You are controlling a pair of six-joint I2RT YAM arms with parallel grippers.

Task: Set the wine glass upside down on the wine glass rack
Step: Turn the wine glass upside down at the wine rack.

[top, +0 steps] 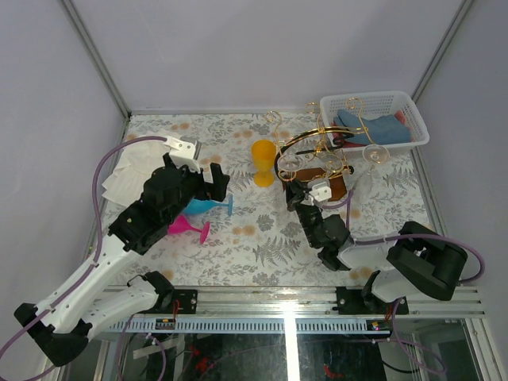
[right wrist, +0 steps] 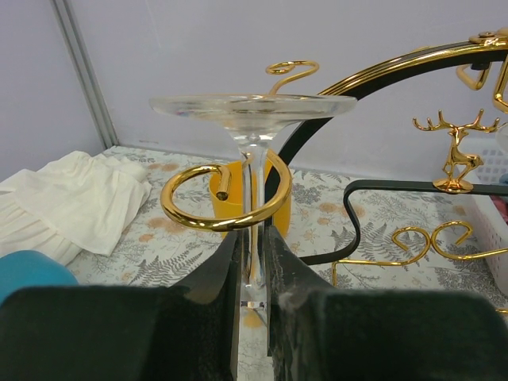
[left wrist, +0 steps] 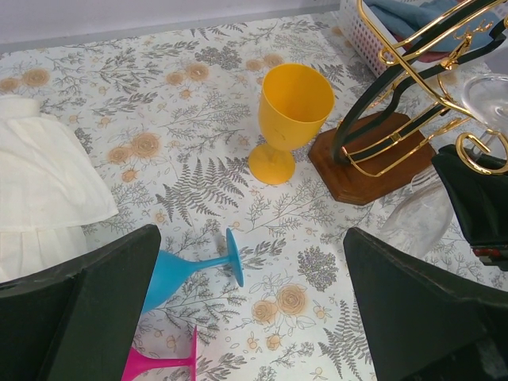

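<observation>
hanging step: right end effector (right wrist: 252, 262) clamped on the stem of the inverted glass (right wrist: 252, 107). stem sat inside the gold curl (right wrist: 214, 218) at the rack's (top: 317, 159) 7 o'clock side, foot above it. next probably: lower until the foot seats, then let go. left end effector (left wrist: 254, 309) apart, holding nothing.

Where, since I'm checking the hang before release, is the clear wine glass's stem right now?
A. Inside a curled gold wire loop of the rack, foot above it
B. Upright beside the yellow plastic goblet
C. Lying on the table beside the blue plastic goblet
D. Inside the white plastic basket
A: in the right wrist view the clear wine glass is foot-up, its stem inside the curled gold wire loop, pinched by the right tool.
</observation>
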